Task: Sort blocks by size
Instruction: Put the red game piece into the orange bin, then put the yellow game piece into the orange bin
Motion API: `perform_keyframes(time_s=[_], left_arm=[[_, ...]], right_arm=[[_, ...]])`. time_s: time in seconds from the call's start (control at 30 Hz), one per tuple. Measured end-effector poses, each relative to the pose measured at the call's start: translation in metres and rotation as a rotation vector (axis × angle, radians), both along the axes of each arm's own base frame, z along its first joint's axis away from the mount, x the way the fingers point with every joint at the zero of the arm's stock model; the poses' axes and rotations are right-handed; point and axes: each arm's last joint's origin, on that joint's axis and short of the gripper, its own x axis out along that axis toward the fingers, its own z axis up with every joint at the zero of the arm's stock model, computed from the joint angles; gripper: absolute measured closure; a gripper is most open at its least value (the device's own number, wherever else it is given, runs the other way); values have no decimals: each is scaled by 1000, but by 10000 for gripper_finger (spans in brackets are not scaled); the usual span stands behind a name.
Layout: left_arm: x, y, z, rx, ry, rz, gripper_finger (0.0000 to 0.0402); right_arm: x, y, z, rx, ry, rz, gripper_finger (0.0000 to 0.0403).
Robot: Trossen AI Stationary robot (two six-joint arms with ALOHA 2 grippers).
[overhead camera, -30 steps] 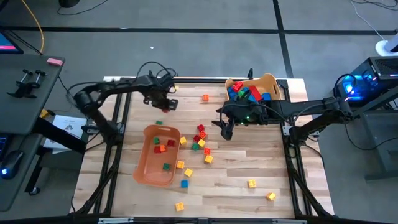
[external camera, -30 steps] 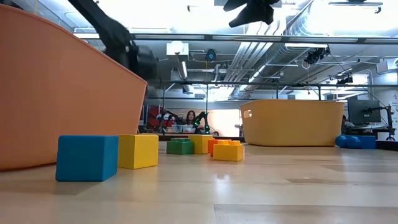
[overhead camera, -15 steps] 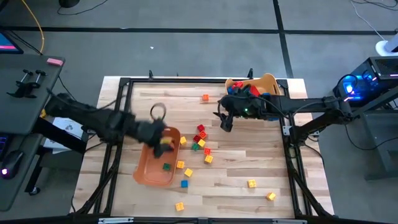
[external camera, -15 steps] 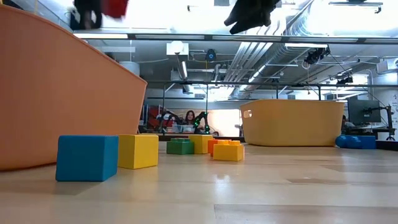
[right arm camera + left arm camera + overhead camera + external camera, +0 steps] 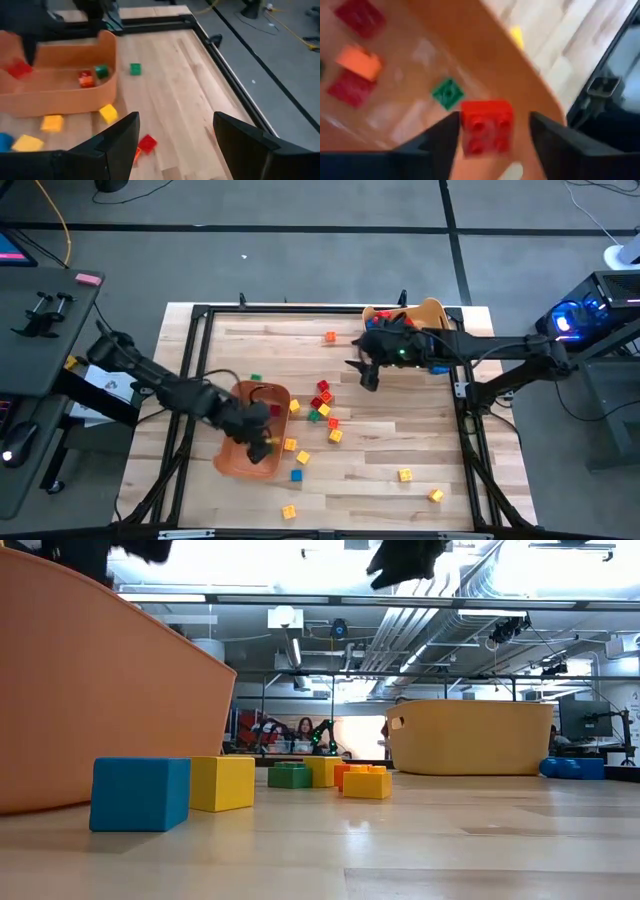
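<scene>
left wrist view: left gripper [image 5: 492,132] moved over orange bin [image 5: 485,65], fingers now apart, red block [image 5: 486,126] released.

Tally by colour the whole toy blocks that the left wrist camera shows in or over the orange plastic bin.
Red studded plastic bricks: 3
Orange studded plastic brick: 1
Green studded plastic brick: 1
Total: 5
</scene>
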Motion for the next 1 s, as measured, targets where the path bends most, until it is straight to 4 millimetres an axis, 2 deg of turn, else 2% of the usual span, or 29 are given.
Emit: perform_keyframes(time_s=[0.1,0.17,0.27,0.4,0.43,0.53,0.7,0.87,1.0], left_arm=[[9,14,-1,-150,44,-92,111],[14,22,6,-228,-11,-154,85],[12,34,27,-222,-184,-177,74],[-6,50,54,-65,-363,-94,76],[-13,54,61,-10,-406,-51,76],[-36,64,80,156,-527,103,77],[-66,72,101,356,-686,327,77],[-75,75,106,433,-721,389,77],[-74,75,106,426,-719,380,77]], right_arm=[[-10,2,8,13,-12,53,151],[-17,4,12,43,-16,118,151],[-20,8,13,114,-18,234,151],[-10,15,7,277,-38,329,151],[-6,17,-1,311,-17,317,151],[8,28,-40,388,123,288,151],[24,65,-103,395,304,309,151],[33,107,-141,175,375,382,151],[44,133,-162,145,393,399,151]])
